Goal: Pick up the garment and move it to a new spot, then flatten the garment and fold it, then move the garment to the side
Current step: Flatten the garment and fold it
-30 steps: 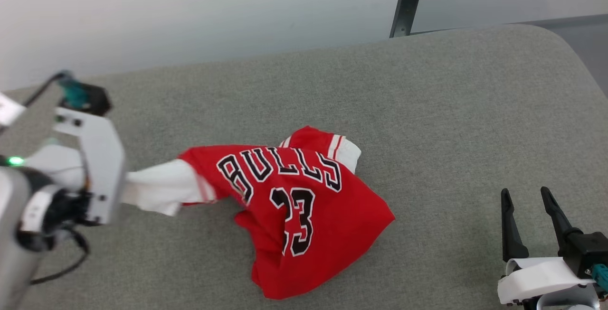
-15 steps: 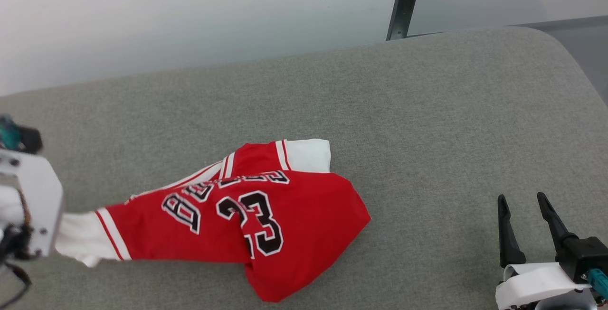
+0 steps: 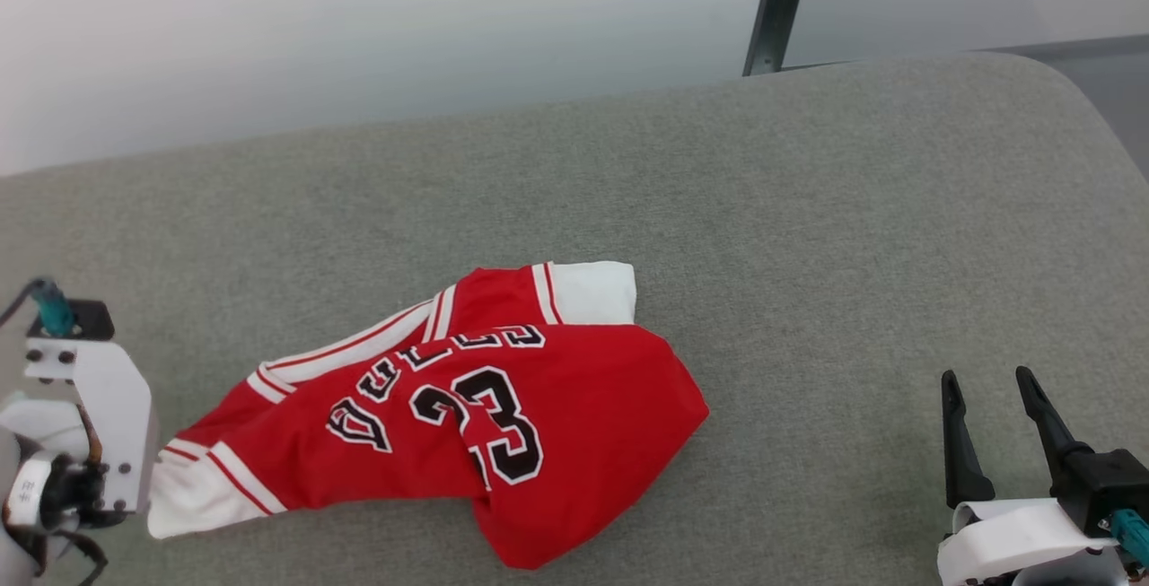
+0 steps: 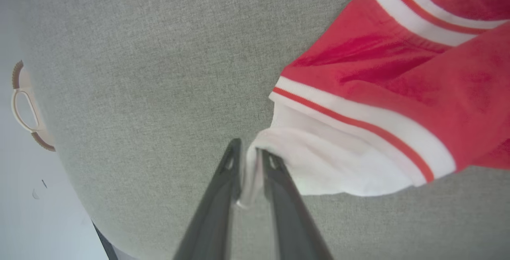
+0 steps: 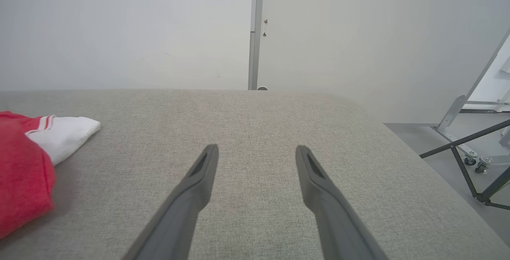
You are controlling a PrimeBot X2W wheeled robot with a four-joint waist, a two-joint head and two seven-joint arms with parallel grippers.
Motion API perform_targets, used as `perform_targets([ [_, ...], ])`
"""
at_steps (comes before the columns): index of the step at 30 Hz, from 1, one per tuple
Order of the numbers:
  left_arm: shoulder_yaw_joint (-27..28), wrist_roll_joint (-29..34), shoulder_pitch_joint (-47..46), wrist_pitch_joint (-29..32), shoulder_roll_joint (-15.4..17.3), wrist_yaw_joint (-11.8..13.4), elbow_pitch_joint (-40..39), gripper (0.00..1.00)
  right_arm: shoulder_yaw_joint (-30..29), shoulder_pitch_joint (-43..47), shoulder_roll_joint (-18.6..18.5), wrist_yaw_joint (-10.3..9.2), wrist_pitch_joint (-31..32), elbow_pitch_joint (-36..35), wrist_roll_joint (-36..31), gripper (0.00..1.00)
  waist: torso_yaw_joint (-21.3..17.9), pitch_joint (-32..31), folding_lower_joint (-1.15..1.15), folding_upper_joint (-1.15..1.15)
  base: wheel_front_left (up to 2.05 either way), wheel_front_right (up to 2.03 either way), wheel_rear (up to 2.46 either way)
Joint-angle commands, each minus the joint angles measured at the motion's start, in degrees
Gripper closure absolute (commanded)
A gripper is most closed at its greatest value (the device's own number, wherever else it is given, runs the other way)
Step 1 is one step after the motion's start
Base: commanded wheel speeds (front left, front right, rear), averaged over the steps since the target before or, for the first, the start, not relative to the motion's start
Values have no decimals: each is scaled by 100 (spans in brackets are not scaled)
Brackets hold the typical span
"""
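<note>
The garment, a small red jersey with white sleeves, striped trim and a black "23", lies crumpled and stretched across the grey padded surface, running from the centre toward the lower left. My left gripper is opening at the edge of its white sleeve; in the head view the wrist sits at the far left beside that sleeve. My right gripper stands open at the lower right, well apart from the jersey. Its wrist view has the other white sleeve at the left.
The grey surface has rounded corners and ends at a pale wall behind. A metal post stands at the back. A folding metal frame stands on the floor off the right edge. A beige object lies beyond the surface's left rim.
My left gripper pulled the sleeve toward the lower left, dragging and stretching the jersey that way; over the last half second it eased back slightly right. My right gripper has stayed put.
</note>
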Motion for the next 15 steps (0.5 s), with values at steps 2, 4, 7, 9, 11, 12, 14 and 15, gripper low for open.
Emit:
perform_targets([
  [2, 75, -55, -77, 39, -6, 121, -169, 0, -26, 43, 14, 0, -5, 19, -40, 0, 120, -98, 0, 0, 0, 0, 0],
  [4, 108, -53, -83, 68, 28, 186, -371, 0, -31, 71, 15, 0, -5, 25, -34, 0, 199, -169, 0, 0, 0, 0, 0],
  [7, 212, -89, -18, 3, 84, 291, -720, 0, -21, 107, 15, 0, -5, 25, -46, 0, 330, -273, 0, 0, 0, 0, 0],
  [9, 252, -97, 85, -74, 83, 348, -979, 0, 14, 116, 15, 0, -5, 24, -51, 0, 409, -337, 0, 0, 0, 0, 0],
  [11, 315, -140, 195, -214, 6, 406, -1225, 0, 22, 126, 13, 0, -5, 22, -58, 0, 500, -396, 0, 0, 0, 0, 0],
  [12, 315, -140, 195, -214, 6, 406, -1225, 0, 22, 126, 13, 0, -5, 22, -58, 0, 500, -396, 0, 0, 0, 0, 0],
  [14, 339, -125, 328, -433, -17, 377, -1481, 0, 30, 138, 14, 0, -5, 21, -66, 0, 594, -453, 0, 0, 0, 0, 0],
  [15, 391, -163, 398, -564, -78, 426, -1583, 0, 38, 135, 15, 0, -5, 21, -72, 0, 638, -473, 0, 0, 0, 0, 0],
])
